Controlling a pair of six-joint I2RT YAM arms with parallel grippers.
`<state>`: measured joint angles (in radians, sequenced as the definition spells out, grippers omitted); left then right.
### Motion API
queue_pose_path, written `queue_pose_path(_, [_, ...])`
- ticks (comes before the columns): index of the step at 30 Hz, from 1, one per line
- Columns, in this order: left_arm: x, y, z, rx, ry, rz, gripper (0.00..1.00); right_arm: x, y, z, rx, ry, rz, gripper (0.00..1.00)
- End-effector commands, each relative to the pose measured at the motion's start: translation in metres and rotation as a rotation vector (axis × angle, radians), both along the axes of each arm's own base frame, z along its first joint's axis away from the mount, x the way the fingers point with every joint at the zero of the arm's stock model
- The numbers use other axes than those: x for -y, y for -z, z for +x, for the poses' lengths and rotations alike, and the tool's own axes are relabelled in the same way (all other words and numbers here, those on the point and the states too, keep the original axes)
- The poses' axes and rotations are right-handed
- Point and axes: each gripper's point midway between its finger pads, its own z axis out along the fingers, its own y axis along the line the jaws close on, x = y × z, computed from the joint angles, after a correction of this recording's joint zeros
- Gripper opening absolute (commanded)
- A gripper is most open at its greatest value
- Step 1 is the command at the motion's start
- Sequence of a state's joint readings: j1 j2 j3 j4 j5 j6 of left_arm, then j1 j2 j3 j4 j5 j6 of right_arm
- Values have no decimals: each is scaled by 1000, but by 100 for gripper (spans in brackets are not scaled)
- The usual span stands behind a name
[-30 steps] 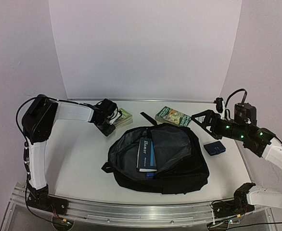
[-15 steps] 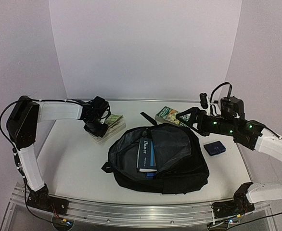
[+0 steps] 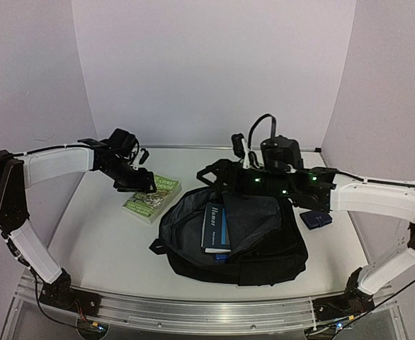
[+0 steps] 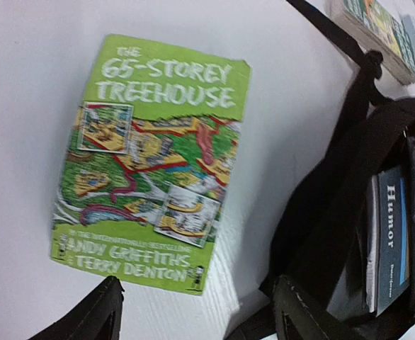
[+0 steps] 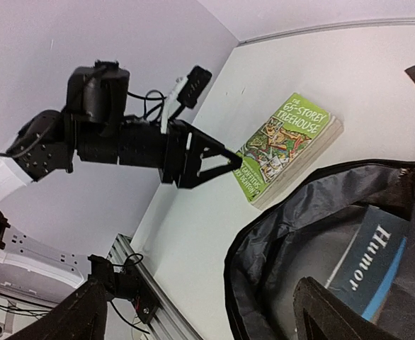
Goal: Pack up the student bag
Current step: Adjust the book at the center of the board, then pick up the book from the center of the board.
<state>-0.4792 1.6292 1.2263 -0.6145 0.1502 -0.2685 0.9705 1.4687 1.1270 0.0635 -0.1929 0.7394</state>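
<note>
White tabletop (image 3: 101, 227), centre: a large soft black fabric backpack (image 3: 264, 244) lies unzipped, a blue paperback (image 3: 215, 225) inside. Just left lies a bright green paperback (image 3: 151, 199), with the left gripper (image 3: 137, 183) above it, fingers apart, empty. The right gripper (image 5: 200, 301) hangs spread over the bag's far-left rim.

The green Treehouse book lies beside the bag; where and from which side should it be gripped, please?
Likely the long edge facing away from the student bag, coming from above on the left: the green book lies flat, cover up, and the bag sits close to its other edge.
</note>
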Motion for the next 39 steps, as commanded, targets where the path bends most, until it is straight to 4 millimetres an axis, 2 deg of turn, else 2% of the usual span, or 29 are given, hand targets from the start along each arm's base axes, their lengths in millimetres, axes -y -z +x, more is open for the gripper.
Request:
queue_pose_path(1, [-26,-15,26,10,-87,-152,82,-44,-12,15,30,41,52,87])
queue_pose_path(5, [-30,2,36,-61,-94,-229,85,-85,3,22,2,18,73,84])
queue_pose_path(9, [-39,28,48,-91,-107,-221,85,-120,29,41,-24,25,62,84])
queue_pose_path(13, [-43,45,55,-93,-118,-186,86,-139,64,64,-69,96,31,84])
queue_pose_path(20, [-39,71,54,-141,-118,-201,85,-149,114,100,-126,233,-30,79])
queue_pose_path(24, [-45,88,41,-163,-129,-178,82,-150,139,114,-159,283,-64,79])
queue_pose_path(27, [-42,93,29,-171,-116,-210,77,-144,152,122,-177,340,-84,79])
queue_pose_path(33, [-26,81,4,-186,-94,-369,71,-123,185,135,-209,440,-156,81])
queue_pose_path(37, [-31,76,-9,-192,-123,-372,69,-117,204,143,-256,441,-164,81])
queue_pose_path(39, [-34,64,-10,-162,-125,-365,70,-119,210,147,-268,422,-162,80])
